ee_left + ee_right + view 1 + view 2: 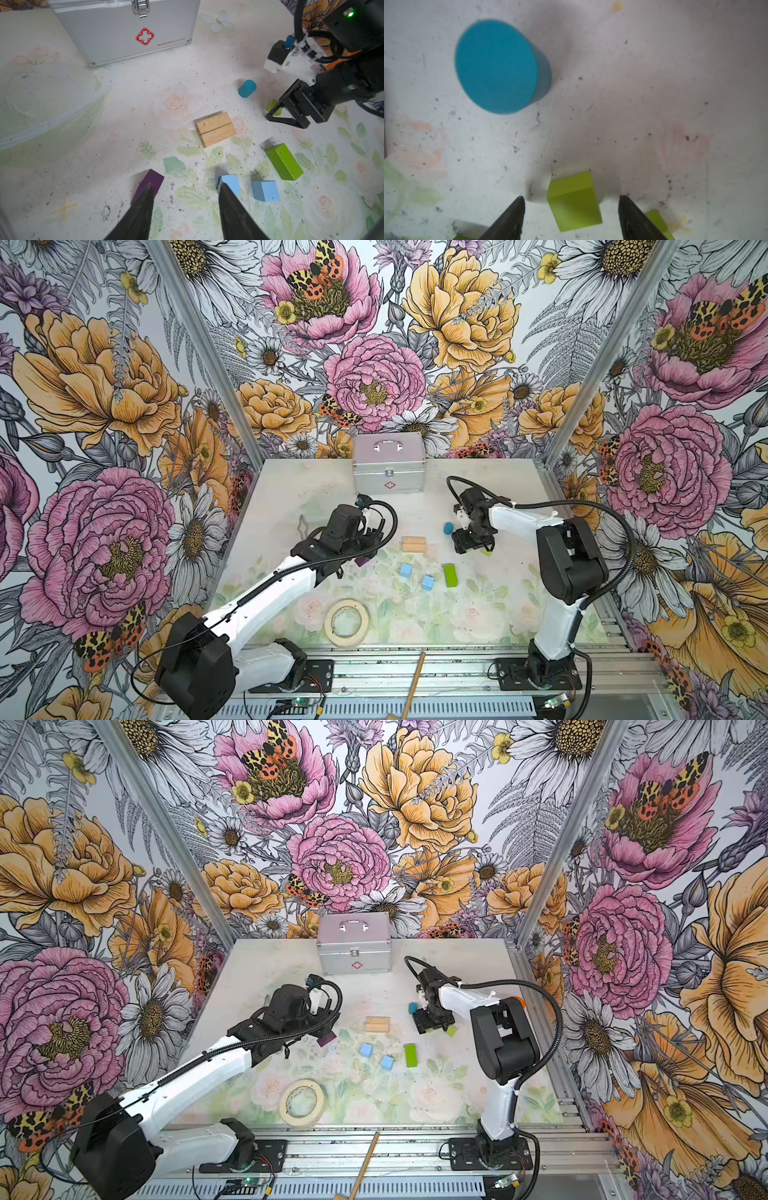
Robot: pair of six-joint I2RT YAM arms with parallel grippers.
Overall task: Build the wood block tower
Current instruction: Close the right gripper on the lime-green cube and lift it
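Although the two plain tan wooden bars (414, 544) lie side by side and touching on the bench (478, 614), nothing is stacked on them, so by my judgement the wood block tower has at most a base laid and every upper course is left to do. Taking the bars as the dial centre in a top view, the teal wooden cylinder (448, 528) rests at two o'clock. The long lime-green block (450, 575) lies flat at four o'clock, and the two light-blue cubes (406, 571) (428, 583) sit apart at about six and five o'clock. The purple roof-shaped block (362, 561) lies at eight o'clock, partly under the left arm. The small lime-green block (574, 204) sits at three o'clock. The right tool (571, 197) is low over that small block with its jaws apart on either side of it, a gap showing on both sides, so no grip is made. The left tool (185, 185) hangs open and empty above bare bench between the purple block and the nearer cube. No block is off the bench. The beige tape roll (346, 622) and the silver metal case (389, 464) stand clear of the work.
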